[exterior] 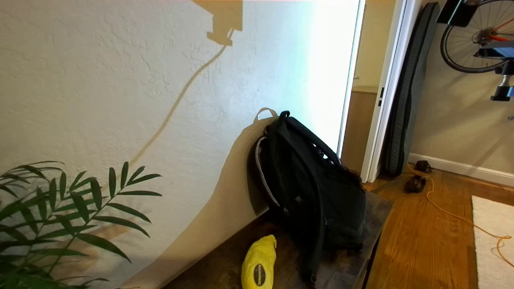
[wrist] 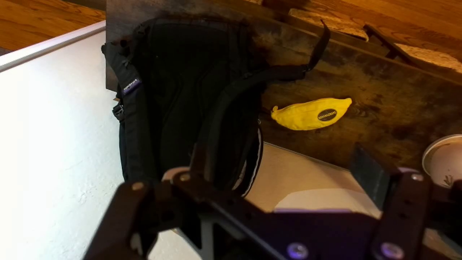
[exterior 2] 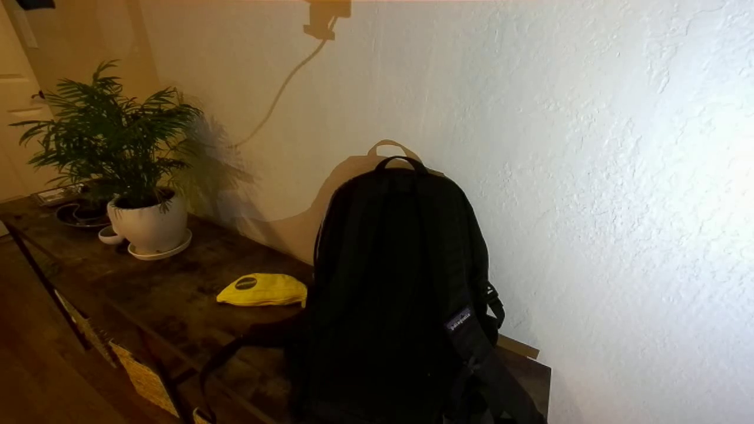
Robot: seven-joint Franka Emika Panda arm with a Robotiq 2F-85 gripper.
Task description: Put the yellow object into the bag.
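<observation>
The yellow object [wrist: 306,119] is a banana-shaped pouch with a dark oval label. It lies on the dark tabletop beside the bag, seen also in both exterior views as a yellow object [exterior: 257,251] [exterior 2: 277,288]. Leaning on the wall is the bag [exterior 2: 400,265], a black backpack with a loop handle; a pale-lined gap runs along one side of the bag [exterior: 289,172]. In the wrist view my gripper [wrist: 285,168] stands open, fingers wide apart and nothing held. It appears above the scene, apart from the pouch; one finger overlaps the bag [wrist: 191,90] in the picture.
A loose strap [wrist: 288,72] of the bag trails over the tabletop [wrist: 397,104] toward its edge. A potted plant [exterior 2: 150,227] stands farther along, its leaves [exterior: 96,196] reaching into an exterior view. The wall [exterior: 120,100] runs directly behind everything.
</observation>
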